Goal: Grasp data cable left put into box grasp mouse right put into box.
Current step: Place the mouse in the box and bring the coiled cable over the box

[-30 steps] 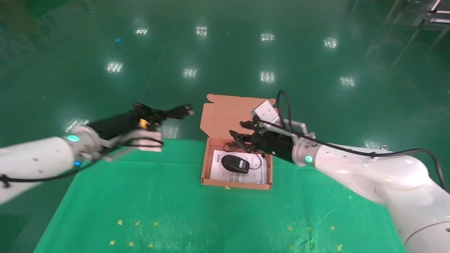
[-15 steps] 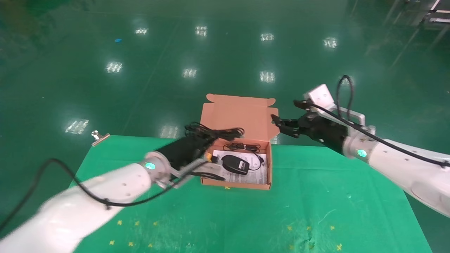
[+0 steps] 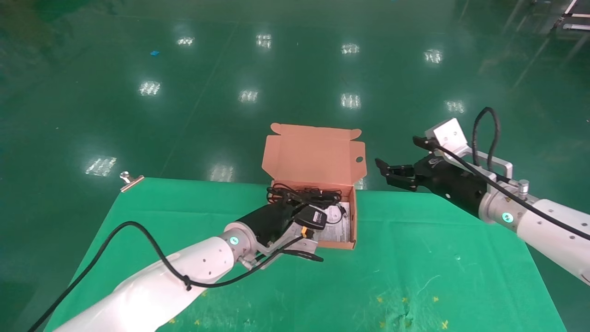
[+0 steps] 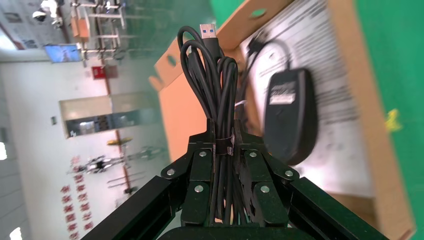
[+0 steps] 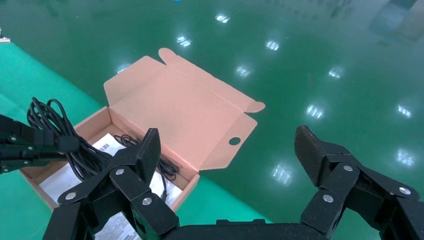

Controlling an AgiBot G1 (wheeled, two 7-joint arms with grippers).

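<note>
The salmon-orange box [image 3: 354, 216] stands open at the table's far middle, with its lid [image 3: 313, 157] upright. The black mouse [image 3: 315, 216] lies inside on the white leaflet [image 3: 339, 226]. My left gripper [image 3: 295, 207] is shut on the data cable [image 3: 299, 193] and holds the bundle just over the box's left half. In the left wrist view the gripper [image 4: 224, 135] clamps the cable [image 4: 210, 75], with the mouse [image 4: 292, 115] beyond it. My right gripper [image 3: 397, 151] is open and empty, raised to the right of the lid. It also shows in the right wrist view [image 5: 227, 137].
The green cloth table [image 3: 415, 258] ends just behind the box, and shiny green floor lies beyond. A silver clip [image 3: 130, 179] sits at the table's far left corner. Small yellow marks dot the near part of the cloth.
My left gripper has carried the data cable rightward from left of the box to over it. My right gripper has drawn back from over the box to its right, leaving the mouse inside.
</note>
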